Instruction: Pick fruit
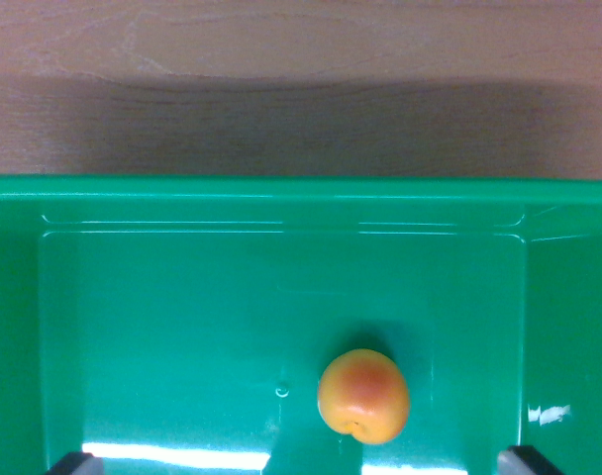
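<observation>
My wrist camera looks down into a green moulded plastic bin point(281, 203), whose far rim runs straight across the middle of the wrist view and whose glossy floor fills the lower half. Beyond the rim lies a pale wood-grain surface point(301, 59), with a broad shadow band falling across it just beside the bin. The task's thing, a round orange-yellow fruit with a reddish blush on its upper side point(363, 396), rests on the bin floor, low in the view and slightly toward the wrist view's right of centre. It sits apart from every wall of the bin, and a small dark shadow lies just behind it. A tiny raised moulding mark point(282, 391) shows on the floor just to the wrist view's left of the fruit. My pincer point(299, 463) is spread wide: only the two dark grey fingertips point(75, 462) show, one at each bottom corner of the view, well apart from each other. The fruit lies between them, nearer the fingertip on the wrist view's right, and touches neither. Bright reflections streak the floor along the bottom edge, between the fingertips.
</observation>
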Robot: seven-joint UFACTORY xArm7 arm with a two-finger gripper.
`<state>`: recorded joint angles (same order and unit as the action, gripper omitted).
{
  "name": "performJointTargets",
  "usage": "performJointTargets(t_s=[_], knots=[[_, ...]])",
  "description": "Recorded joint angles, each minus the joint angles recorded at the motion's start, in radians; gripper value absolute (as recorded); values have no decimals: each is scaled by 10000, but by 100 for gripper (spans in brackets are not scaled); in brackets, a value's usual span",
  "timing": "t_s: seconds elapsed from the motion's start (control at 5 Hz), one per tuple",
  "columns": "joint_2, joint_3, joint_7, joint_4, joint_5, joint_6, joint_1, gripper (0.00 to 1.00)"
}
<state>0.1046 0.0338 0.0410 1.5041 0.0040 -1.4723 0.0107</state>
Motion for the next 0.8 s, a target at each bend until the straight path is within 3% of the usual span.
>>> performJointTargets(t_s=[0.2, 0.4, 0.6, 0.8], knots=[[60, 12, 52, -250, -5, 305, 14, 0], [60, 12, 52, -250, -5, 305, 14, 0], [132, 26, 113, -545, -10, 665, 31, 0], [132, 26, 113, -545, -10, 665, 31, 0]])
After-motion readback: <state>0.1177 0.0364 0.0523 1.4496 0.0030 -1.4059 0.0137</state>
